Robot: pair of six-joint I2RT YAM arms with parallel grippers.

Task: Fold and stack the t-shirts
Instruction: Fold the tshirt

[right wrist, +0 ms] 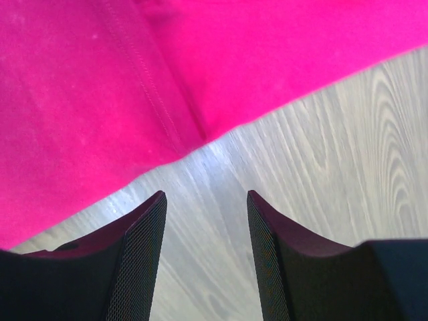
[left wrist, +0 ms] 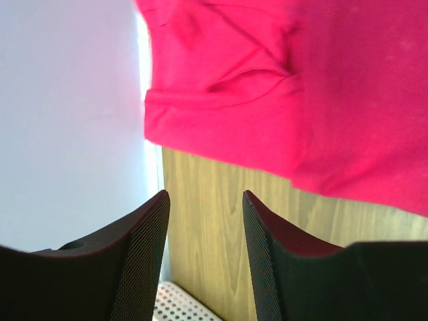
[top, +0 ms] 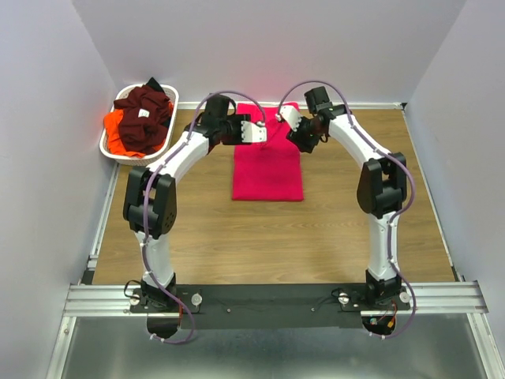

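We see a white basket (top: 114, 154) well off to the left of the left fingers (left wrist: 144, 261), with its mesh edge showing just below their gap. Bare wooden table (top: 260, 237) lies under them and under the right fingers (right wrist: 144, 261). A pale wall (left wrist: 67, 120) rises to the left of the left fingers.

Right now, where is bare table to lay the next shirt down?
Widest bare wood: between the red t-shirt and the arm bases. Narrower strips flank it, each overhung by an arm. Crowded: its far end, where the left gripper and right gripper hover, and the basket, heaped with shirts.
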